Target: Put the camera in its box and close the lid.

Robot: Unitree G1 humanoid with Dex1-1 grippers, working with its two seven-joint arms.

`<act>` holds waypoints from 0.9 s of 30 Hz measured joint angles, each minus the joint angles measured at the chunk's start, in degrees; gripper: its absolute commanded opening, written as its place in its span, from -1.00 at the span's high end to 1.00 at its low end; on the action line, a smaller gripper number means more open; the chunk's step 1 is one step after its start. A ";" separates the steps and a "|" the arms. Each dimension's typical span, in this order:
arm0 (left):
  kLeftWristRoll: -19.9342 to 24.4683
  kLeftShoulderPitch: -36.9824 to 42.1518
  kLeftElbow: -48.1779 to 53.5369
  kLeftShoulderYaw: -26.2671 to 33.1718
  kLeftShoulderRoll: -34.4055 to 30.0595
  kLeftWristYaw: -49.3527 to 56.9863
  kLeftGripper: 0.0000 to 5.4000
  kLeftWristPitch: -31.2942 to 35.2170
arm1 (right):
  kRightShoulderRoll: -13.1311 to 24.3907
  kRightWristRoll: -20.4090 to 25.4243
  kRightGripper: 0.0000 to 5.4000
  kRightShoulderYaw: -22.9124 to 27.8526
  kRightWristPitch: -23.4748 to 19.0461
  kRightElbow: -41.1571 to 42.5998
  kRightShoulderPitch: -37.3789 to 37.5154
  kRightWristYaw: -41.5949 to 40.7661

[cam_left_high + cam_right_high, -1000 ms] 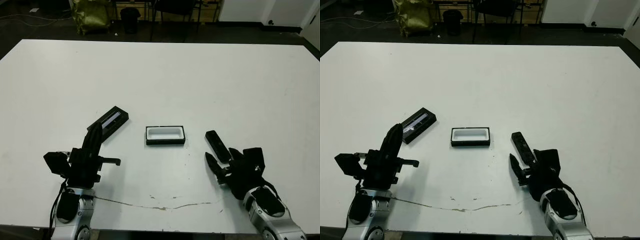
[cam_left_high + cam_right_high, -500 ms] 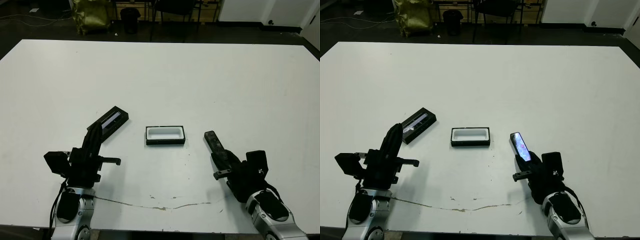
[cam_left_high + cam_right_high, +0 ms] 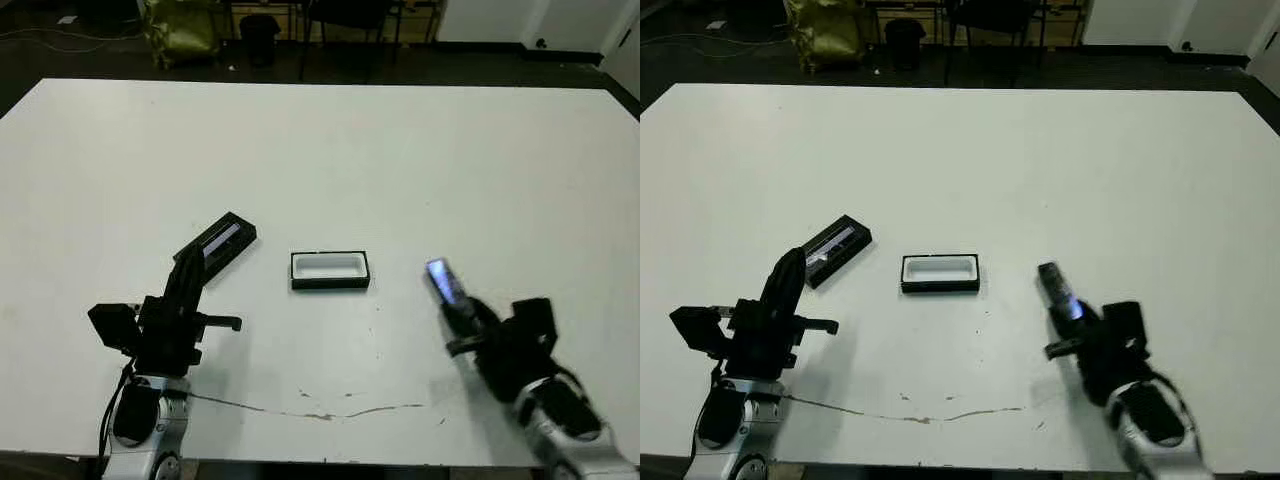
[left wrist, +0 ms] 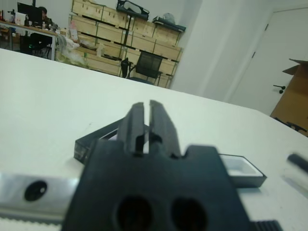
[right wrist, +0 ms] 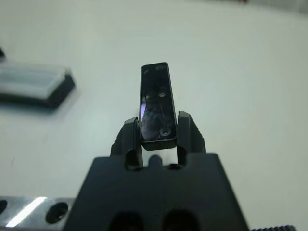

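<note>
On the white surface (image 3: 400, 150), head views: box (image 3: 330, 270), shallow tray with black walls and white lining, open and unfilled, near the middle. Lid (image 3: 222, 240), flat black piece with pale stripe, lies at the box's 9 to 10 o'clock, just apart from it, set at a slant. Camera (image 3: 441, 281), plain black bar, stands at the box's 3 o'clock, held off the surface and tilted, its free end raised and catching a bluish glare. Right hand (image 3: 456, 308) pinches the camera by its lower end. Left hand (image 3: 192, 275) rests at the box's 8 o'clock, tips pointing toward the lid's near end; whether they touch it cannot be told from here.

Left wrist view: left hand's fingers (image 4: 159, 126) pressed nearly together, nothing between them. Lid's edge shows just beyond the tips; box corner visible to one side, lining bare.

Right wrist view: camera clamped between the two fingers (image 5: 186, 132), most of its length projecting past them, glossy face toward the lens. Box blurred, well apart from the bar.

Step in hand, as judged: camera picked up, carry to the box not yet made. Next move calls for bringing the bar over the tray, turning its long axis to match the tray's, lowering it level between the walls, then letting go. Lid placement remains afterward.
</note>
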State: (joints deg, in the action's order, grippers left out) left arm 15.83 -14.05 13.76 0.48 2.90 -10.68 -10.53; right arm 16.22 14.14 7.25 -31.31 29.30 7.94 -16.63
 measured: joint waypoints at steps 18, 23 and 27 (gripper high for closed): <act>-0.23 -0.41 0.11 -0.22 0.10 0.15 1.00 -0.10 | 17.51 7.02 0.86 -8.52 8.28 -31.42 -44.44 -39.44; -0.99 -0.71 -0.30 -0.40 0.51 0.47 1.00 -1.12 | 17.44 1.07 0.86 -18.14 9.85 -43.85 -53.80 -50.09; -0.76 -0.62 -0.85 -0.34 0.57 0.29 1.00 -1.40 | 15.97 -4.83 0.86 -24.01 15.05 -52.37 -57.95 -55.38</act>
State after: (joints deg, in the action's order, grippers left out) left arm 15.06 -14.68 12.91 0.13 3.48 -10.39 -11.93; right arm 32.19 9.32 -16.76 -16.27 -23.07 -50.01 -72.01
